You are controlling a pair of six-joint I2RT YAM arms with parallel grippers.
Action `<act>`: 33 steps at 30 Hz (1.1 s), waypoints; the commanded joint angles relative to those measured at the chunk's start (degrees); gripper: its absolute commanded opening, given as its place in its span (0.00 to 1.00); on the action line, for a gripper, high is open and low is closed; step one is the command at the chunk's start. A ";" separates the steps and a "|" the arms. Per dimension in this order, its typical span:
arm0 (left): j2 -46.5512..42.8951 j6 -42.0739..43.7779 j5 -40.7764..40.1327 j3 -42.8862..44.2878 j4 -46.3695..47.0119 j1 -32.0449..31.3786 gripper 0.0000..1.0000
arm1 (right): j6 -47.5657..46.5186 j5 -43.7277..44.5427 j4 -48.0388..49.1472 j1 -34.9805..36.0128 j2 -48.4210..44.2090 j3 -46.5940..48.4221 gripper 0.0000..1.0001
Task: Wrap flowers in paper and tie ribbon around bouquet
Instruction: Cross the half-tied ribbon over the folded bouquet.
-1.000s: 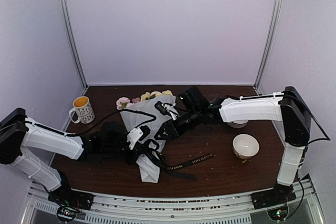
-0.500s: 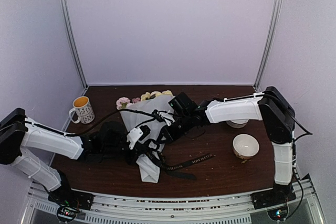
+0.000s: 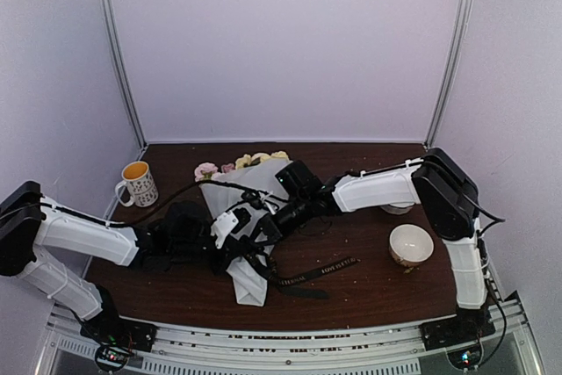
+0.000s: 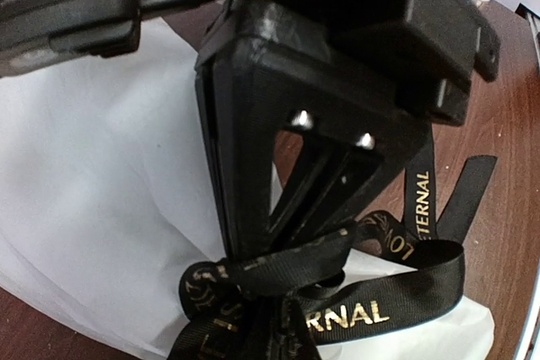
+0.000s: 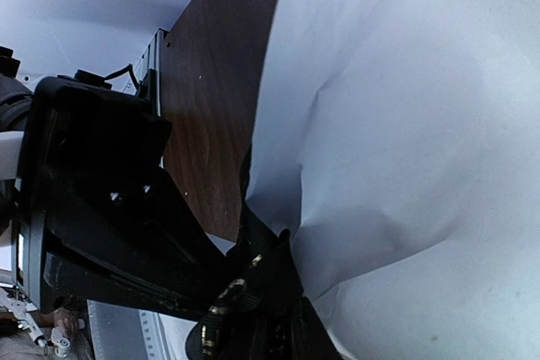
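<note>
Closed jaws of the left gripper [image 4: 274, 259] pinch the narrow black ribbon with gold letters [image 4: 371, 314] at its knot. Whether the right gripper [image 3: 266, 224] beside it holds a strand, I cannot tell. This knot sits on the pale paper-cone bouquet [image 3: 250, 186], which lies on the brown table [image 3: 369, 292]. I would pull both ends apart evenly and slowly, so the paper does not tear.

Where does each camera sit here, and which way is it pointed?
Top external: above and behind the bases, looking down on the table; both arms show whole, meeting at the bouquet.
Left wrist: low over the paper, facing the table's right side; the right hand fills it, fingers pinched on the ribbon.
Right wrist: close over the paper, facing the table's near left edge; the left hand shows, tips at the ribbon.
Shared: both wrist views see the ribbon knot on the paper.
</note>
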 commanded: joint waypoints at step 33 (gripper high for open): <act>-9.80 1.29 10.68 -0.51 -13.16 2.02 0.51 | 3.08 -8.06 7.26 -0.23 3.54 1.85 0.17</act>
